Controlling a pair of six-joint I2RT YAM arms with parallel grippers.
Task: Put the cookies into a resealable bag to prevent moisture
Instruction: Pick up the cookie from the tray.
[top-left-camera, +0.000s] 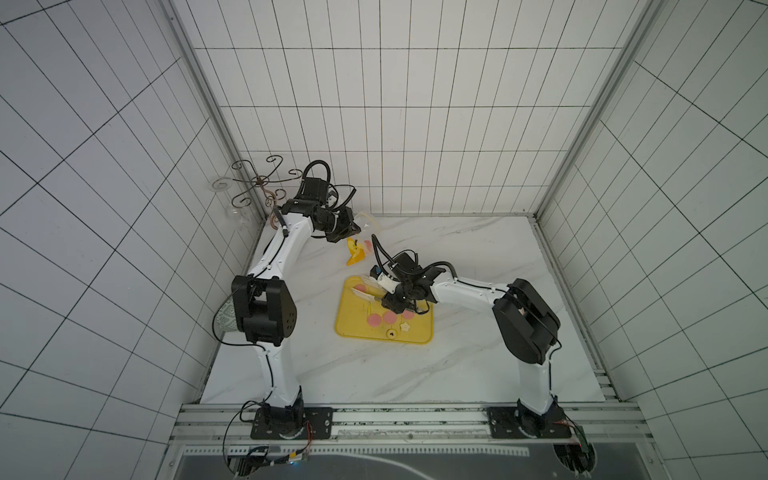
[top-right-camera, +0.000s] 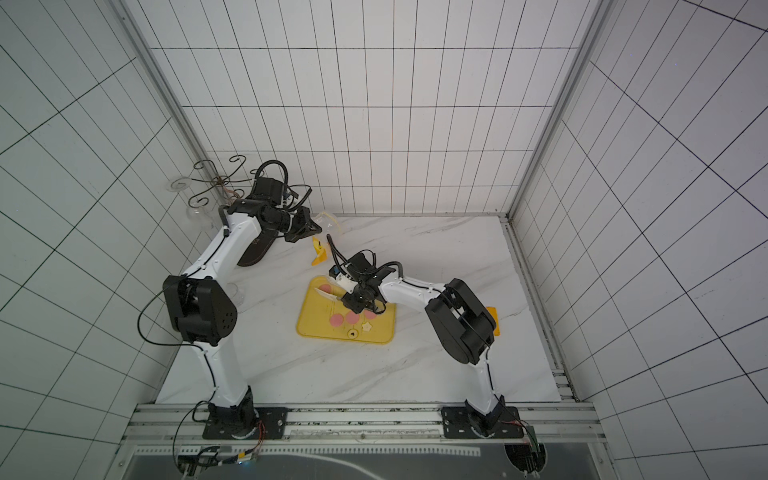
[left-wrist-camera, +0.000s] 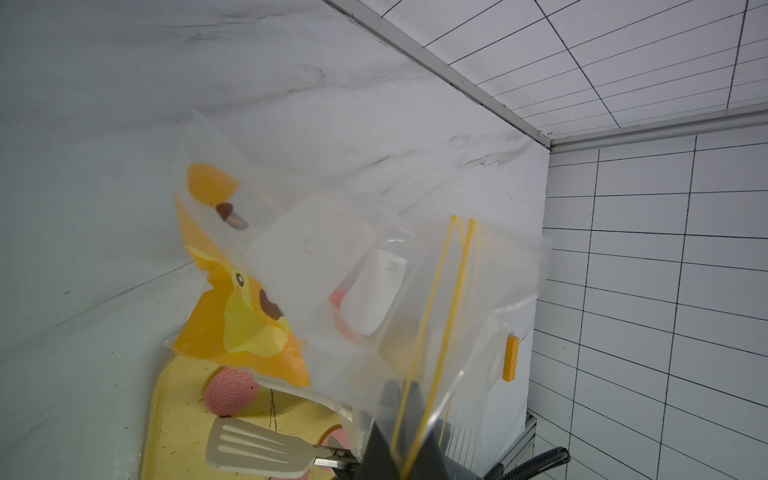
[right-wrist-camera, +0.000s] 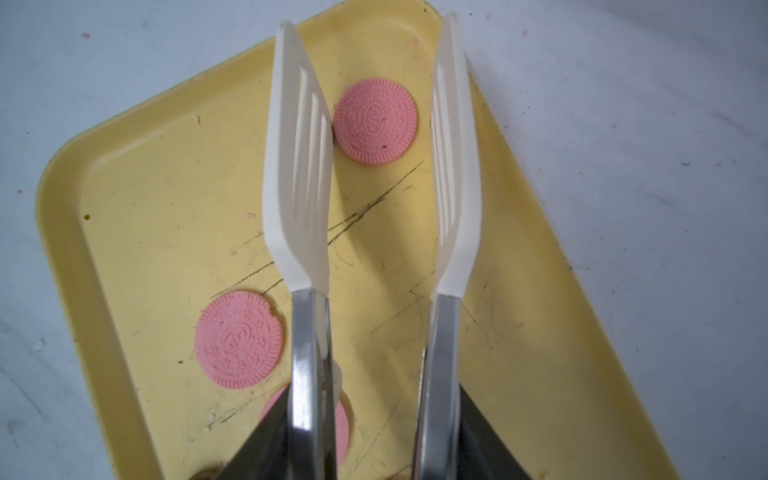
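Pink embossed cookies (right-wrist-camera: 375, 121) (scratched yellow tray (right-wrist-camera: 166, 199))

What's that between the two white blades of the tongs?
A pink cookie lying on the yellow tray, near the blade tips of the tongs, seen in the right wrist view.

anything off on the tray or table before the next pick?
One pink cookie beside the tongs has a notch chipped from its rim. The yellow tray is scratched and dotted with crumbs, and pink specks lie on the table.
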